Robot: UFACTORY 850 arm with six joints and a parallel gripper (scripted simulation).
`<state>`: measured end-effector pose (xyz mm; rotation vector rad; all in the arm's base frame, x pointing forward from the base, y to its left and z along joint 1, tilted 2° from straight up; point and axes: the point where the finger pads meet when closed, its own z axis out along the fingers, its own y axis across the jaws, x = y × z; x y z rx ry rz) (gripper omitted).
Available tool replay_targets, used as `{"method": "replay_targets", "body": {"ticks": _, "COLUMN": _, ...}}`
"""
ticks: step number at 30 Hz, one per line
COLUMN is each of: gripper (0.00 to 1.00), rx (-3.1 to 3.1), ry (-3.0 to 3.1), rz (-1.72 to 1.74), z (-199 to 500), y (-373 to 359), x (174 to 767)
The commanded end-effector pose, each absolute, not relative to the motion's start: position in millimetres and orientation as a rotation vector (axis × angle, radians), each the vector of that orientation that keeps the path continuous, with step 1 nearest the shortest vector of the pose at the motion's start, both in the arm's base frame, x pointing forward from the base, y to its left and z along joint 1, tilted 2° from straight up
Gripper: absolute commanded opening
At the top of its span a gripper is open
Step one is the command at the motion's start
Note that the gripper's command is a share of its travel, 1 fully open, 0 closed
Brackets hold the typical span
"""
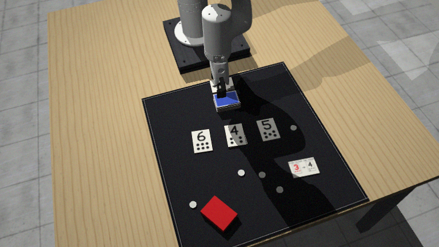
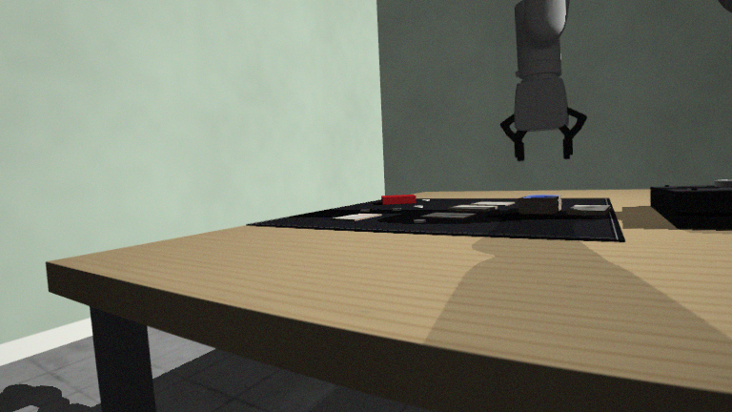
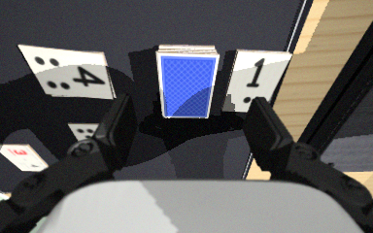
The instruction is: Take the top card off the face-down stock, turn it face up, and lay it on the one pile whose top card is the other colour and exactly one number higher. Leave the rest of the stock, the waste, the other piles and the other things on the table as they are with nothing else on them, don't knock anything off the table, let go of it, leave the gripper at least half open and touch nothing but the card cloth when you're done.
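The gripper (image 1: pixel 221 94) (image 2: pixel 543 157) (image 3: pixel 191 111) hangs above the card cloth (image 1: pixel 174 108) (image 2: pixel 323 225) (image 3: pixel 131 15), pointing down, its fingers spread wide with nothing between them. Below it, well apart in height, lies the face-down stock (image 1: pixel 227 99) (image 2: pixel 539 205) (image 3: pixel 188 87), a squared stack whose top card shows a blue patterned back, partly shaded. Just beside the stock, toward the arm's dark base plate (image 1: pixel 170 26) (image 2: pixel 660 208), lies a face-up card marked with a black 1 (image 3: pixel 254 80). On the stock's other side three face-up piles form a row: a black 6 (image 1: pixel 202 140), a black 4 (image 1: pixel 235 135) (image 3: pixel 73 75) in the middle, partly in shadow, and a black 5 (image 1: pixel 268 129). Farther out lies a small card showing a red 3 and a black 4 (image 1: pixel 303 167) (image 3: pixel 24 157), with pale round discs (image 1: pixel 240 172) scattered around the cloth. A red block (image 1: pixel 219 213) (image 2: pixel 397 199) rests near one of the discs, set askew. The wooden table (image 1: pixel 96 102) (image 2: pixel 377 272) (image 3: pixel 316 63) extends beyond the cloth.
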<state>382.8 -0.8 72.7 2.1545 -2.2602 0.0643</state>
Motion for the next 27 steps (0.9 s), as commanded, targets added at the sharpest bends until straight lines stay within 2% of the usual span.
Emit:
{"method": "replay_targets", "body": {"ticks": 1, "gripper": 1.0, "rx": 2.156, "ry": -2.263, "rz": 0.067, "z": 73, "y": -1, "x": 384}}
{"method": "replay_targets", "body": {"ticks": 7, "gripper": 1.0, "rx": 2.156, "ry": -2.263, "rz": 0.067, "z": 73, "y": -1, "x": 384}}
{"method": "replay_targets", "body": {"ticks": 8, "gripper": 0.86, "rx": 2.156, "ry": -2.263, "rz": 0.067, "z": 73, "y": -1, "x": 384}}
{"method": "replay_targets", "body": {"ticks": 27, "gripper": 0.86, "rx": 2.158, "ry": -2.263, "rz": 0.063, "z": 44, "y": -2, "x": 384}}
